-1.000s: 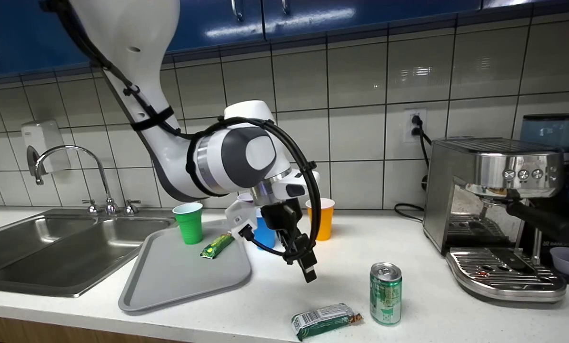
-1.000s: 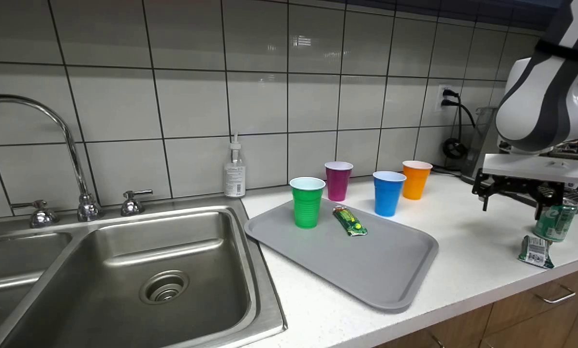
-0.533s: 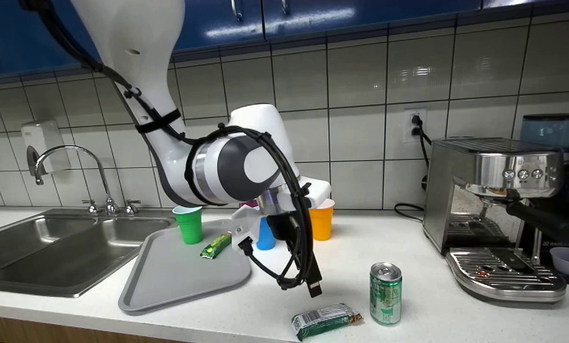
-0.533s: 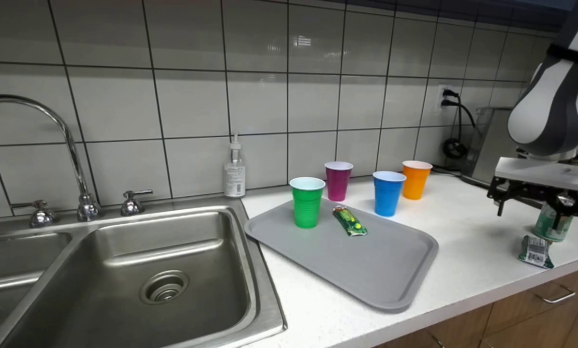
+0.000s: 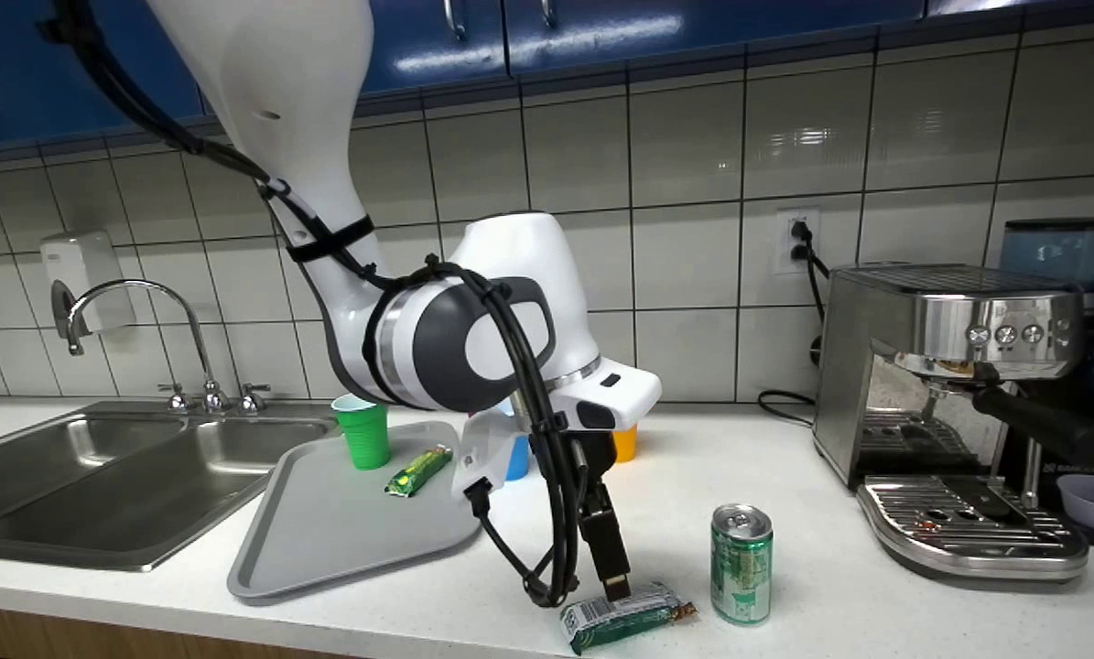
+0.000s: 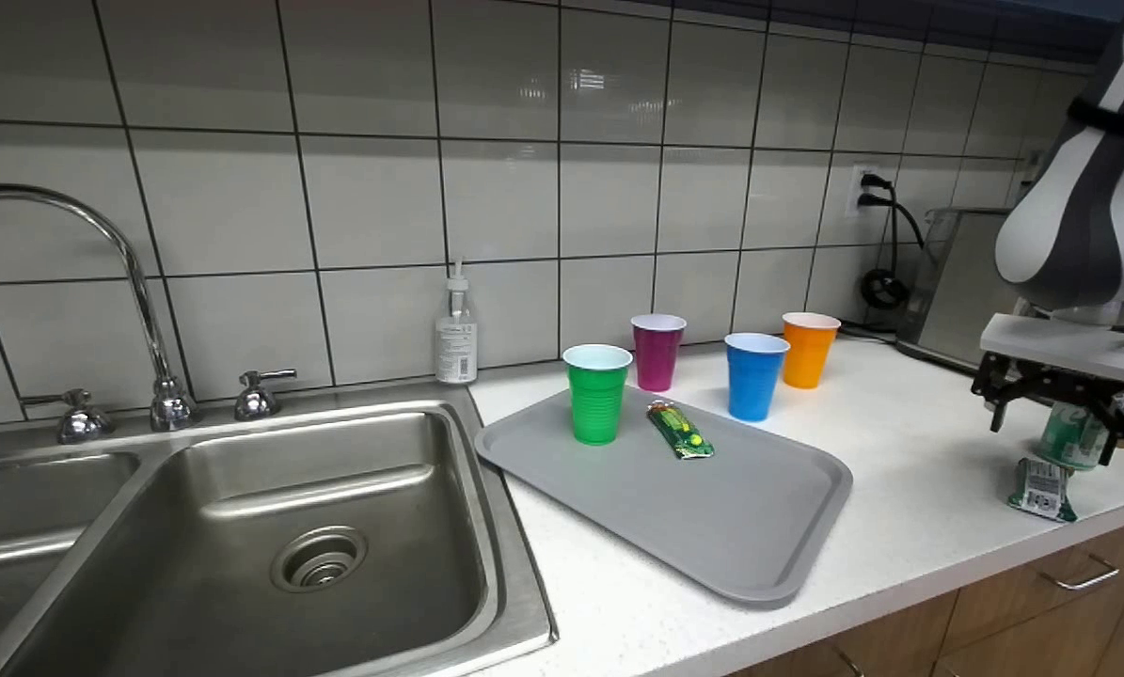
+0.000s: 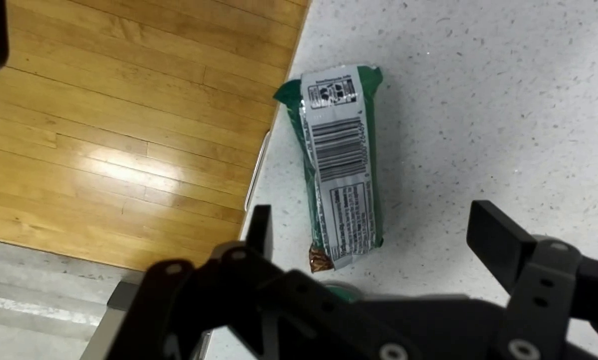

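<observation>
My gripper (image 7: 374, 230) stands open, its black fingers (image 7: 504, 245) wide apart with nothing held. A wrapped snack bar (image 7: 341, 160), green with a silver barcode side up, lies on the counter beneath it. In the wrist view the bar's brown-tipped end reaches between the fingertips, nearer the left one, without visible contact. One fingertip overlaps the bar (image 5: 611, 627) in an exterior view; whether they touch I cannot tell. A green drink can (image 5: 741, 563) stands upright just beyond the bar's end; the gripper partly covers this can (image 6: 1069, 432) in an exterior view.
A grey tray (image 6: 712, 508) carries a green cup (image 6: 596, 400) and a green-yellow wrapped bar (image 6: 680, 431). Purple (image 6: 656, 357), blue (image 6: 755, 381) and orange (image 6: 808, 353) cups stand behind. An espresso machine (image 5: 949, 311) and a sink (image 6: 336, 498) flank the counter. The counter's front edge runs close to the snack bar.
The arm has come down and to the right in both exterior views, bringing the gripper from above the counter to the snack bar. The jaws stay open; bar, can, tray and cups have not moved.
</observation>
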`<state>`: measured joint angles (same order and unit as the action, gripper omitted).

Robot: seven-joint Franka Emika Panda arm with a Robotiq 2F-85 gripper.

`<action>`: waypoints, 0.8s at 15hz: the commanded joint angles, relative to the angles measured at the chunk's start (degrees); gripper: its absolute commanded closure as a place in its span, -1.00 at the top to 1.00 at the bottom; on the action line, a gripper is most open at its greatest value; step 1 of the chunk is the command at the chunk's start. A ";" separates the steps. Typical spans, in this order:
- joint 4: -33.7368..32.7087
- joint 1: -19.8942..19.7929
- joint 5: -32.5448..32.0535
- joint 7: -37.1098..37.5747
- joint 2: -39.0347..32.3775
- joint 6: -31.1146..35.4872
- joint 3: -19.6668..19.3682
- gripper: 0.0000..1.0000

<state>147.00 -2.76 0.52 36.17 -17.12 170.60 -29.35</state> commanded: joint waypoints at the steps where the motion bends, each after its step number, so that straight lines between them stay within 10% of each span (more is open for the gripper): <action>1: -2.40 -3.34 5.01 -3.58 -2.26 -0.28 4.30 1.00; 12: -7.24 -6.38 12.23 -8.05 -8.47 -0.80 8.80 1.00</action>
<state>141.39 -7.05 10.65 31.12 -24.46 170.58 -22.03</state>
